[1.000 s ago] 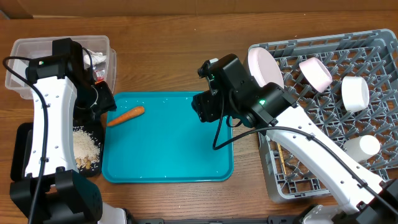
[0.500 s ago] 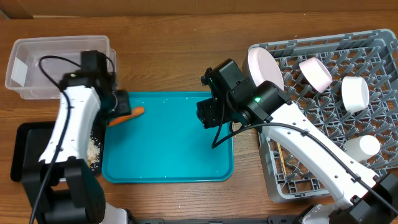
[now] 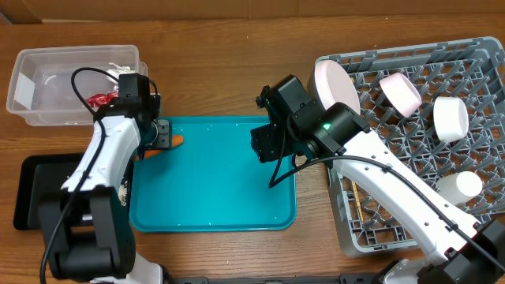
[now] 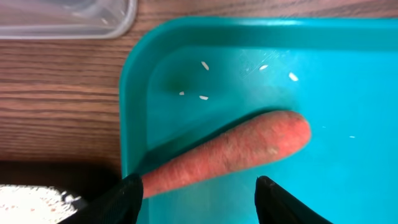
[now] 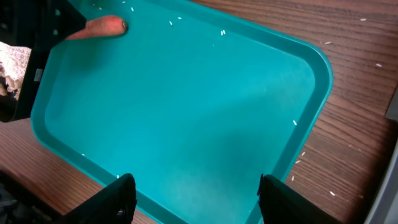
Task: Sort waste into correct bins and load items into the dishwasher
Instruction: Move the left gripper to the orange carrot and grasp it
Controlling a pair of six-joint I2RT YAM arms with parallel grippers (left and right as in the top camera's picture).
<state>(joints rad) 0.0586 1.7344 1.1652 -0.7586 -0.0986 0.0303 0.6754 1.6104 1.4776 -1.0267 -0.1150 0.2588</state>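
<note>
Left gripper [image 4: 198, 190], fingers spread, is over the carrot [image 4: 236, 152] (contact unclear, possibly none) at the teal tray [image 4: 134, 93] edge; right gripper [image 5: 193, 196] hovers, fingers likewise apart.

Below me a large teal tray [image 3: 213, 189] lies flat on a brown wooden table [image 3: 221, 79], its long sides running from my left to my right. It is rectangular with rounded corners and a low raised rim, and its smooth floor shines a little under the light. My left wrist camera shows one rounded corner of the tray [image 4: 134, 93] with the table's [image 4: 56, 93] wood grain just beside it. My right wrist camera looks across most of the tray's [image 5: 186, 112] floor, with bare table [image 5: 354, 143] beyond another rounded corner.
</note>
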